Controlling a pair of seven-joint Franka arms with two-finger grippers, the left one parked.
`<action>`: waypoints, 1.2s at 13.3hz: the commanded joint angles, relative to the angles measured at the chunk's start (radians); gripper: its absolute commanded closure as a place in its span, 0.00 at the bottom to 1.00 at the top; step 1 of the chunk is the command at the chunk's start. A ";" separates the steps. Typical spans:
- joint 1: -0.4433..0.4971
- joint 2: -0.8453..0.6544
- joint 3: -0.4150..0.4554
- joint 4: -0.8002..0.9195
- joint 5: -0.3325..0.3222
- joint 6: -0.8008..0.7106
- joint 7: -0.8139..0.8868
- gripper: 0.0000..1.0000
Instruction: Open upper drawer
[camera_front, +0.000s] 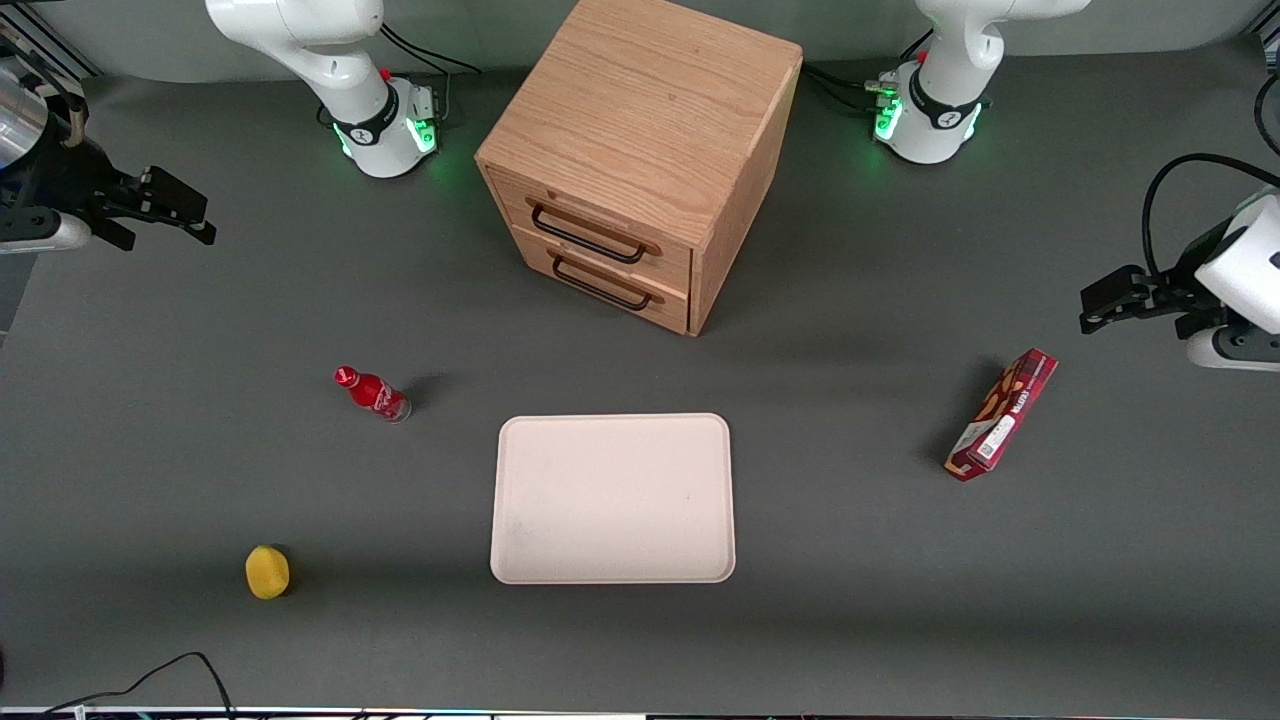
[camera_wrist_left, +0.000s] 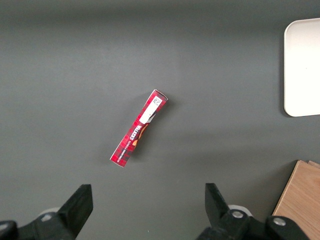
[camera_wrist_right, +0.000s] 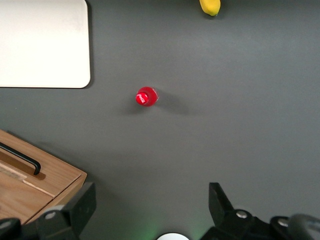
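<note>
The cabinet (camera_front: 640, 150) stands mid-table between the two arm bases, its two drawer fronts turned toward the front camera and angled somewhat toward the working arm's end of the table. The upper drawer (camera_front: 600, 228) is fully closed, flush with the lower drawer (camera_front: 610, 283) beneath it. Its handle (camera_front: 585, 235) is a thin black bar running level across the drawer front, long axis horizontal.

The gripper (camera_front: 185, 215) hangs above bare table (camera_front: 900, 600) at the working arm's end, well apart from the cabinet and holding nothing. In the right wrist view its fingers (camera_wrist_right: 80, 207) stand wide apart.

Judgement: the task has not begun. The handle lies sideways from the gripper, toward the table's middle, and lower down. The approach must bring the fingers across to straddle the upper bar, not the matching lower one just below it.

Also present: a red bottle (camera_front: 373, 394), a yellow fruit (camera_front: 267, 572), a tray (camera_front: 612, 498), a red box (camera_front: 1002, 415).
</note>
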 joint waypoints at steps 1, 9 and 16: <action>-0.003 -0.020 0.002 -0.025 0.011 0.014 0.018 0.00; 0.046 0.060 0.113 0.053 0.013 0.020 0.015 0.00; 0.049 0.213 0.218 0.147 0.173 0.043 0.007 0.00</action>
